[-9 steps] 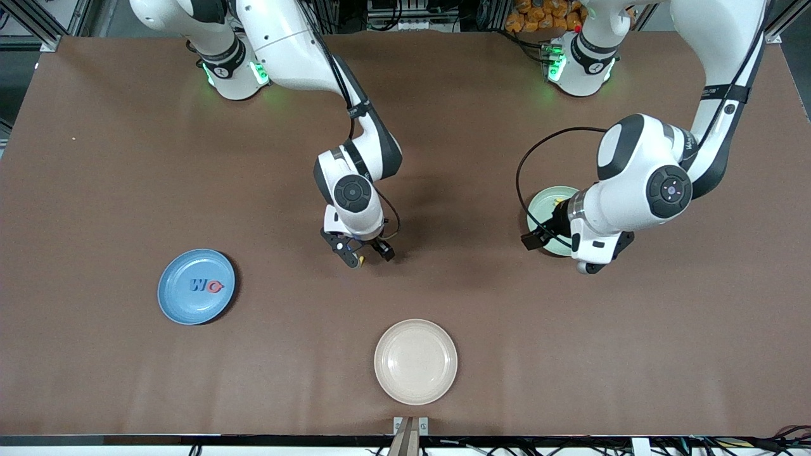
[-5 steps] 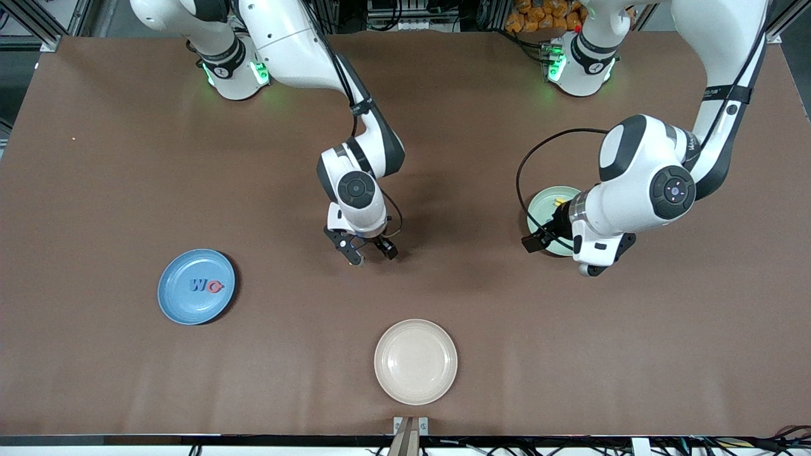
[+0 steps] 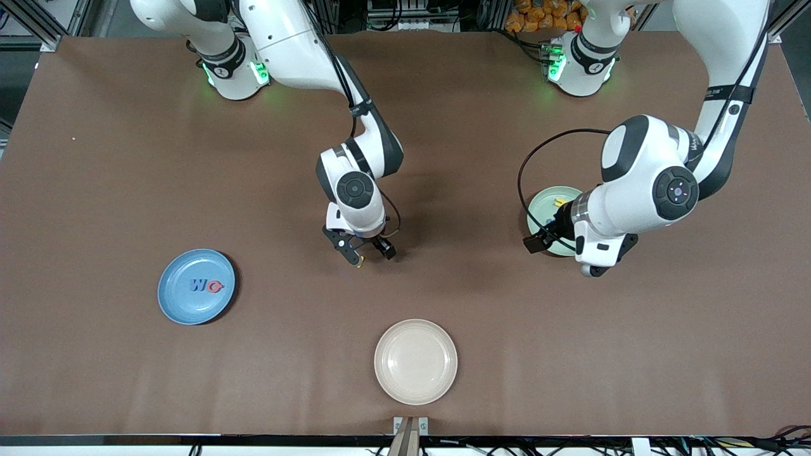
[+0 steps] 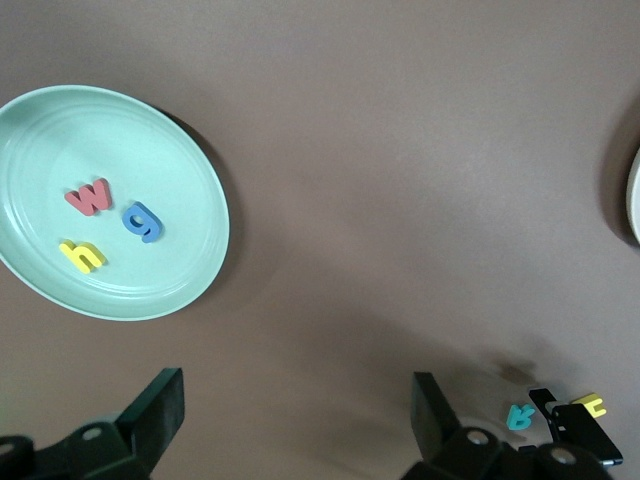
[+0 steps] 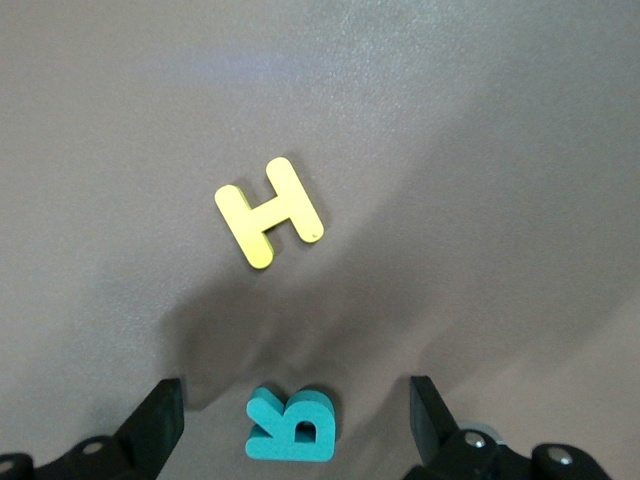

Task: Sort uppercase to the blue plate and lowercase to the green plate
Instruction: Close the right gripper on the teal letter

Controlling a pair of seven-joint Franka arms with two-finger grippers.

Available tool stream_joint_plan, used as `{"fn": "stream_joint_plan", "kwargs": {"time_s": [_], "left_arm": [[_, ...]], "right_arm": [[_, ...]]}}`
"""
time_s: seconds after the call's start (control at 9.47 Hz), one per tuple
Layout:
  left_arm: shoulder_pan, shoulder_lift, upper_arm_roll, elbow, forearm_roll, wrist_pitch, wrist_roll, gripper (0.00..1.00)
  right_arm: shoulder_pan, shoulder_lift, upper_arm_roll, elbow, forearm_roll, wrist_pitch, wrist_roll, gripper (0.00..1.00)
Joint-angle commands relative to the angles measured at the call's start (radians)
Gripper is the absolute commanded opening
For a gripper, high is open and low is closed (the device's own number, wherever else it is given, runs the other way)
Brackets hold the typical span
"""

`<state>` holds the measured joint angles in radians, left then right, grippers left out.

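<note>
My right gripper (image 3: 367,253) is open and low over the table's middle. The teal R (image 5: 292,424) lies on the table between its fingers. The yellow H (image 5: 270,212) lies just past it and also shows in the front view (image 3: 360,259). The blue plate (image 3: 184,304) holds the blue W (image 3: 198,285) and red Q (image 3: 215,287). The green plate (image 4: 180,160) holds the red w (image 4: 89,196), blue g (image 4: 143,221) and yellow h (image 4: 82,256). My left gripper (image 4: 295,420) is open and empty over bare table beside the green plate (image 3: 546,202). The blue m is out of view.
An empty cream plate (image 3: 415,361) sits near the table's front edge, nearer the front camera than my right gripper. Its rim shows in the left wrist view (image 4: 634,195). The left arm's wrist hangs over the green plate.
My right gripper has shifted slightly over the teal R and stays open. My left arm has drifted a little toward its own end of the table. No letter has moved.
</note>
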<state>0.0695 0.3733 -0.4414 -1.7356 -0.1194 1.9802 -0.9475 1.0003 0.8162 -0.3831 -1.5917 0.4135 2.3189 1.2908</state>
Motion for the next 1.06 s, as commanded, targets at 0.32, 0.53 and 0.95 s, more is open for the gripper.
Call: {"fn": "stream_joint_plan", "kwargs": {"time_s": [0.32,0.53,0.95], "left_arm": [[0.004,0.009,0.001,0.021,-0.025,-0.027,-0.008,1.00],[0.004,0.010,0.001,0.021,-0.023,-0.027,-0.005,1.00],[0.000,0.010,-0.005,0.028,-0.022,-0.027,-0.014,1.00]], "right_arm": [[0.024,-0.006,0.004,-0.025,0.018,0.070,0.065,0.02],[0.024,-0.008,0.016,-0.030,0.018,0.074,0.058,0.00],[-0.014,-0.048,0.007,-0.030,0.005,0.057,-0.042,0.00]]}}
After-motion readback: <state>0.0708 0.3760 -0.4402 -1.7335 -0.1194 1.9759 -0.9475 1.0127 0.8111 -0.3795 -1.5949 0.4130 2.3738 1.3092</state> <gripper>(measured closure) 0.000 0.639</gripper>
